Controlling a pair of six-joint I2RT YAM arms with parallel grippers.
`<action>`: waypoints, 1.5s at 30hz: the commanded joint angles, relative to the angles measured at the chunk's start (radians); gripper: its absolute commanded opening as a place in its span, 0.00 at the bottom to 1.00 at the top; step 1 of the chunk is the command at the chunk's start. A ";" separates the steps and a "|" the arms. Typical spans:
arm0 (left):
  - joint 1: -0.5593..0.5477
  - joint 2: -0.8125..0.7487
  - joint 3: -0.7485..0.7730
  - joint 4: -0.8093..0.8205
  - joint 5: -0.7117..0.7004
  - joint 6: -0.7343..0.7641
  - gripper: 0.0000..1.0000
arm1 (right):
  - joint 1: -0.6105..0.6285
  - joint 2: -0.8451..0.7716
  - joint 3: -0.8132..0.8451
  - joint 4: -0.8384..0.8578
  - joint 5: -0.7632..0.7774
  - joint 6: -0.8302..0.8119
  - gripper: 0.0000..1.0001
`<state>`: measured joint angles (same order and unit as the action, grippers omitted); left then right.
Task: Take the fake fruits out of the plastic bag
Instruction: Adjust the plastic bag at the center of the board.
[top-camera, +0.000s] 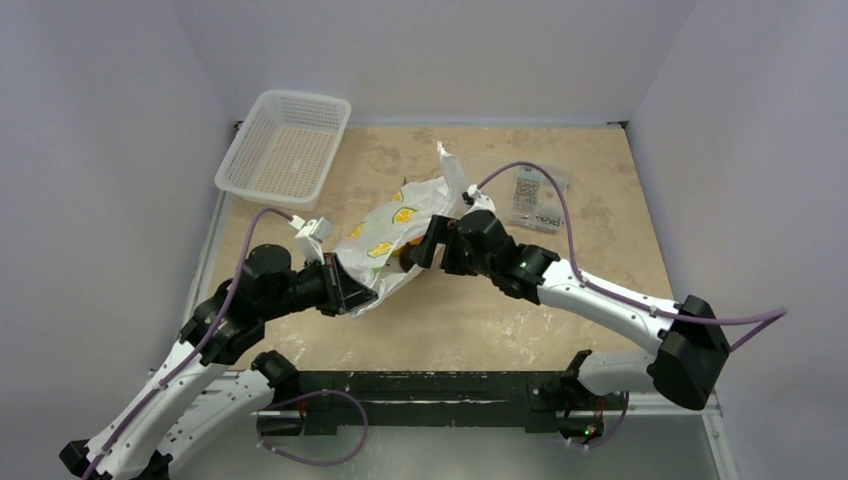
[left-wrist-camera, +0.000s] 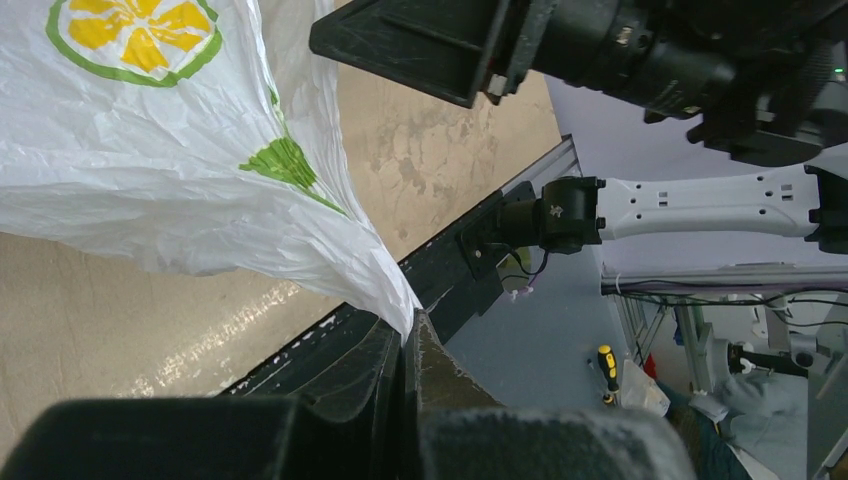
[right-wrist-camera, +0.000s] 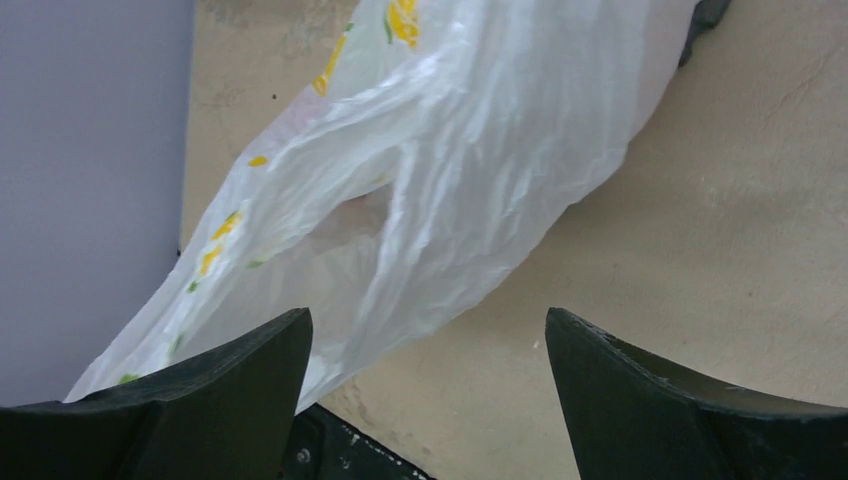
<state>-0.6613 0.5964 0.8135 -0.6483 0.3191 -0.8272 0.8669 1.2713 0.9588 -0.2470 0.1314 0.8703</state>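
My left gripper clenches one corner of the thin, limp plastic bag (light, probably slippery); my right gripper, released, should pinch a loose fold opposite.

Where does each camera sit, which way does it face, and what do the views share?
Top external: above and behind the arms, looking down on the table; both arms show, bases nearest.
Left wrist: on the left arm, looking along the left claw, shut on a corner of the plastic bag; the right arm crosses the top.
Right wrist: on the right arm, looking past the open right claw at the bag.
Shared: all three show the bag and the tan tabletop.
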 joint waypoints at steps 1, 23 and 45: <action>0.003 -0.032 0.011 -0.005 0.019 0.005 0.00 | 0.004 0.007 -0.093 0.224 0.097 0.132 0.78; 0.003 0.509 0.452 -0.001 -0.201 0.732 0.87 | 0.017 -0.046 -0.308 0.535 0.024 -0.066 0.00; 0.367 0.779 0.437 0.057 -0.422 0.734 0.00 | 0.049 -0.107 -0.601 0.638 0.017 -0.012 0.00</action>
<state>-0.4278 1.4662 1.2751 -0.6510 -0.1673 -0.1139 0.8955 1.1755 0.4320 0.3084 0.1421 0.8341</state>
